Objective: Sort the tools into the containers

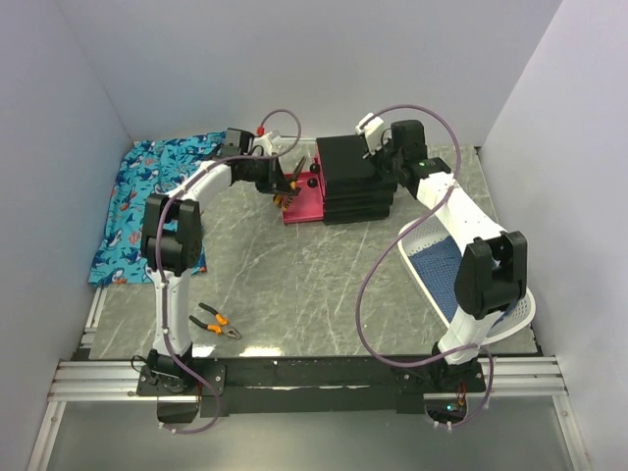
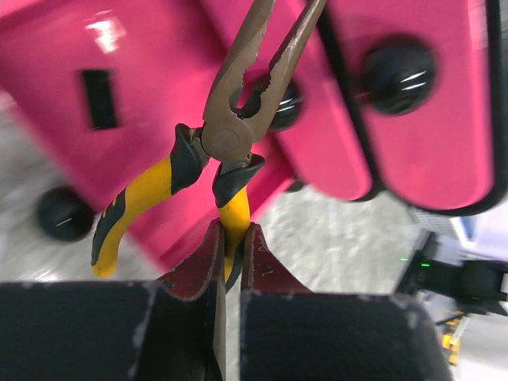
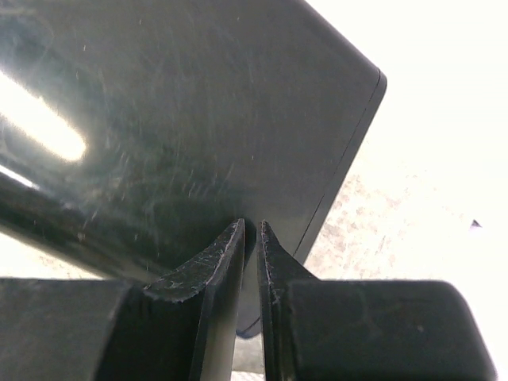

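Pliers [image 2: 226,139] in left pincer [image 2: 234,238], arm extended over drawer [image 1: 302,206]

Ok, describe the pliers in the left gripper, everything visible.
Long-nose pliers: dull steel jaws, slightly parted, yellow handles with black grip sections. The left gripper is shut on one handle; the other splays free. The nose points away from the wrist, in front of the pink drawers and a black knob. Contact with them cannot be told.
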Action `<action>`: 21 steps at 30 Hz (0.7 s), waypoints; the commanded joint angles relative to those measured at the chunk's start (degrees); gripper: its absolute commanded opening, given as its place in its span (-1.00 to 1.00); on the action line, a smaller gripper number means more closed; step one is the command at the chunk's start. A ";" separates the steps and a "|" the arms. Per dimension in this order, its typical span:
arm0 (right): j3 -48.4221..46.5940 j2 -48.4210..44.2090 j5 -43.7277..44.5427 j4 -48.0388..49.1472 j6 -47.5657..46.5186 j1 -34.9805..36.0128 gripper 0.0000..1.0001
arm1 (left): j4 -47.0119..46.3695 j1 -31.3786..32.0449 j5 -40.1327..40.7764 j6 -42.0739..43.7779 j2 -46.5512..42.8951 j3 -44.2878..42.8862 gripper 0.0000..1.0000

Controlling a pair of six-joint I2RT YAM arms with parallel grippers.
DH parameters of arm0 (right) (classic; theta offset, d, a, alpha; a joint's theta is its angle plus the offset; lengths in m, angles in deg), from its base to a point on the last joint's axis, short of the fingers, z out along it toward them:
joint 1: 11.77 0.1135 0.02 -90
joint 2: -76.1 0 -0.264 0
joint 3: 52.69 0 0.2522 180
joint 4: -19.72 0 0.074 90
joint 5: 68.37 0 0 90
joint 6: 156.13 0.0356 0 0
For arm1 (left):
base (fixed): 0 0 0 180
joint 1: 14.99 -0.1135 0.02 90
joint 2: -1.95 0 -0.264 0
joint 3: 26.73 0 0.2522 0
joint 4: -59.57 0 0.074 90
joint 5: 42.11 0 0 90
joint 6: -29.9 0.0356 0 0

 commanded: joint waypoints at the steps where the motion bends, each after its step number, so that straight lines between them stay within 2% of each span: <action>1: 4.20 -0.93 1.65 -6.71 -0.84 0.00 -0.60 | -7.68 1.59 -5.91 -6.82 -0.35 -3.92 -0.98; 10: 2.89 0.12 1.83 -7.15 -0.76 -0.09 -0.60 | -13.56 3.27 -7.59 -15.26 1.76 -1.55 -0.98; 21: 4.38 -0.49 2.53 -6.97 -1.37 -0.17 -0.60 | -14.89 1.86 -3.99 -22.73 3.42 3.90 -0.98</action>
